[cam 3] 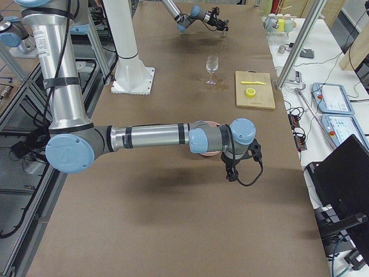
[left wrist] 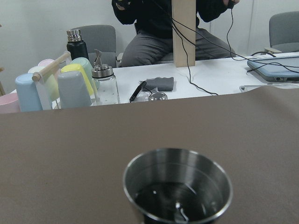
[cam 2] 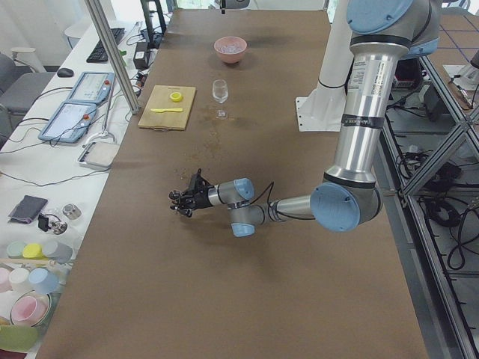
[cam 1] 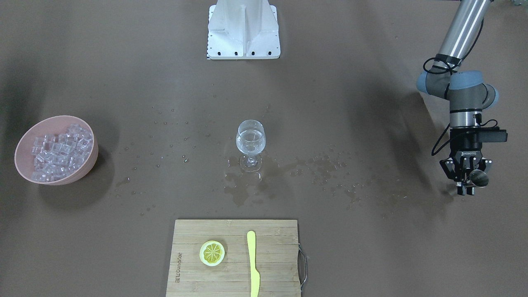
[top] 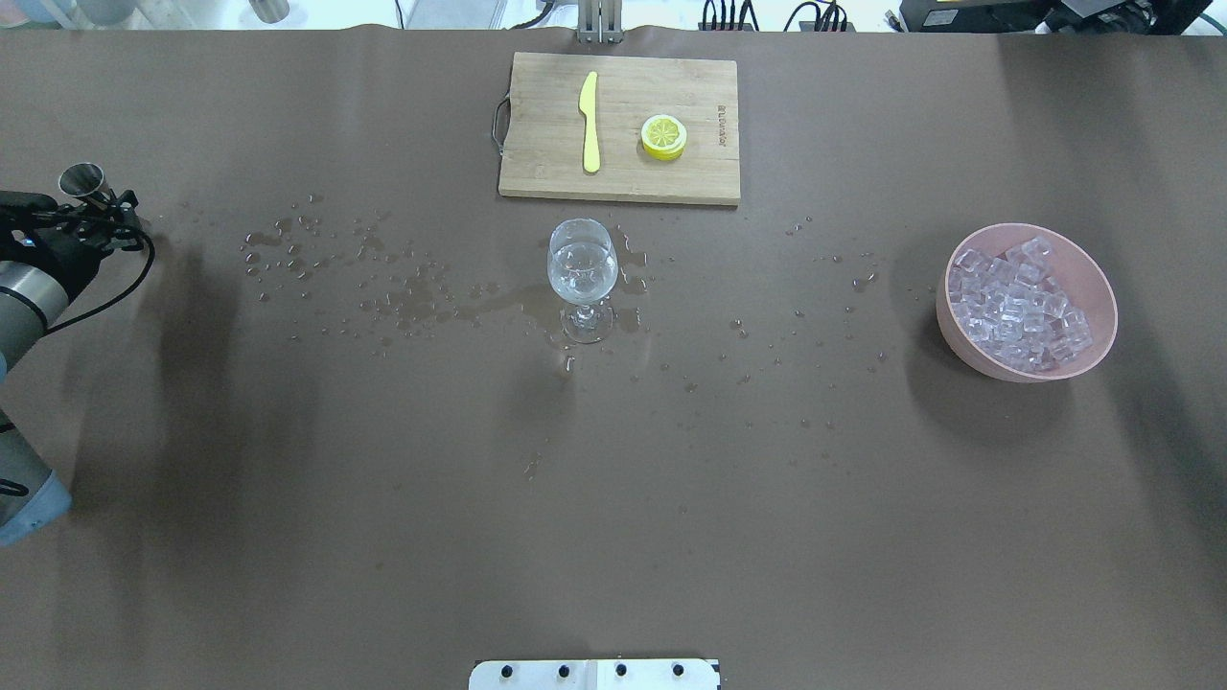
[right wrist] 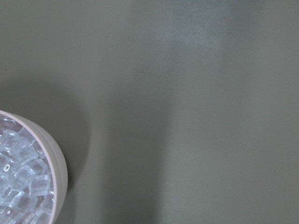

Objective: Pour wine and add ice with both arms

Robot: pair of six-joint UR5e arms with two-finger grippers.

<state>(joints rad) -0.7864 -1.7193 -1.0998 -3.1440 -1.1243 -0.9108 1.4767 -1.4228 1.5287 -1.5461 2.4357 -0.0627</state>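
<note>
The wine (cam 1: 250,139) is clear and colourless like water, filling the lower bowl of the wine glass (cam 1: 250,161), which stands upright at the middle of the bench (cam 1: 371,255); drops and small puddles (cam 1: 241,194) of the same liquid lie scattered around its foot and out toward both sides. The ice (cam 1: 57,152) is a heap of small glassy cubes with whitish glints, piled in the pink bowl (cam 1: 88,165) toward my right end of the bench, well apart from the glass. My left claw (cam 1: 468,183) is clamped on a small steel cup (cam 1: 479,178), held upright far out on my left side; the two fixed views show only its rim and shiny wall, while my left wrist view looks down into it and shows a dark, wet bottom with a few glints. My right claw (cam 3: 229,174) appears in the side view from the bench's right end, hanging just beside the pink bowl, and from there I cannot tell whether it is open or closed; my right wrist view shows none of its fingers, only the bowl's rim and some cubes at the lower left over bare bench. Beyond the glass a cutting board (cam 1: 276,235) carries a lemon slice (cam 1: 212,253) and a yellow knife (cam 1: 253,264), lying side by side and apart.
</note>
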